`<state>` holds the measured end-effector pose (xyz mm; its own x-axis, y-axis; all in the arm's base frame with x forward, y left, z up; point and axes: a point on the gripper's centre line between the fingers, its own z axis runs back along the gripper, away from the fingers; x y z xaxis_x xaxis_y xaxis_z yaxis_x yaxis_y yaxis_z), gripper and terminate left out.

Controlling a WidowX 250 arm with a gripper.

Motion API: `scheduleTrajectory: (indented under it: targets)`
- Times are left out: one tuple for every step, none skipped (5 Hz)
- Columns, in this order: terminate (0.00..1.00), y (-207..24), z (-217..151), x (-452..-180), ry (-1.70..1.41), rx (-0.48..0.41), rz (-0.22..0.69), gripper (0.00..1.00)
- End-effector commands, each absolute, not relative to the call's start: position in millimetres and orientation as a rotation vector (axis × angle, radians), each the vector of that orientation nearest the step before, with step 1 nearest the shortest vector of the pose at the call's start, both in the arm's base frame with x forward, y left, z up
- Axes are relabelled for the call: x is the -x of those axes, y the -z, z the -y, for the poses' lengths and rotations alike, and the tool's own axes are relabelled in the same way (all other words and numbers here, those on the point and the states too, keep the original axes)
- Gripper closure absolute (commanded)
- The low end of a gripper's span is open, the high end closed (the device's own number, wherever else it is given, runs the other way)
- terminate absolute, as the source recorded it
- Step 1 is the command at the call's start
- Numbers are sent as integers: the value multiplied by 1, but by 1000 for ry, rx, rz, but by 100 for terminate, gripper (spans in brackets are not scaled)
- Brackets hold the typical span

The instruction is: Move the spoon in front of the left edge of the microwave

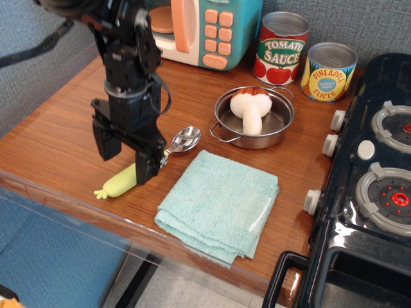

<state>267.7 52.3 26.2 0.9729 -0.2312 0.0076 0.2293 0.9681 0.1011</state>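
The spoon (183, 139) lies on the wooden counter, its silver bowl pointing right and its lime-yellow handle (117, 185) running down-left toward the front edge. My gripper (126, 159) hangs over the middle of the handle with its two black fingers open, one on each side of it, hiding that part. I cannot tell if the fingers touch the counter. The microwave (215, 29) stands at the back, its teal panel and peach buttons in view, its left part hidden behind my arm.
A folded teal cloth (220, 204) lies right of the spoon. A small metal pan (277, 125) holds a toy mushroom (249, 108). Tomato sauce can (283, 48) and pineapple can (329, 71) stand at the back. A toy stove (376, 186) fills the right side.
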Motion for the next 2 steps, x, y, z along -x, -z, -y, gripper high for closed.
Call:
scheduleTrajectory:
  targets:
    - [0,-14,-53,-278,230,-131,24,0]
    - [0,-9,-57,-278,208,-123,18,100]
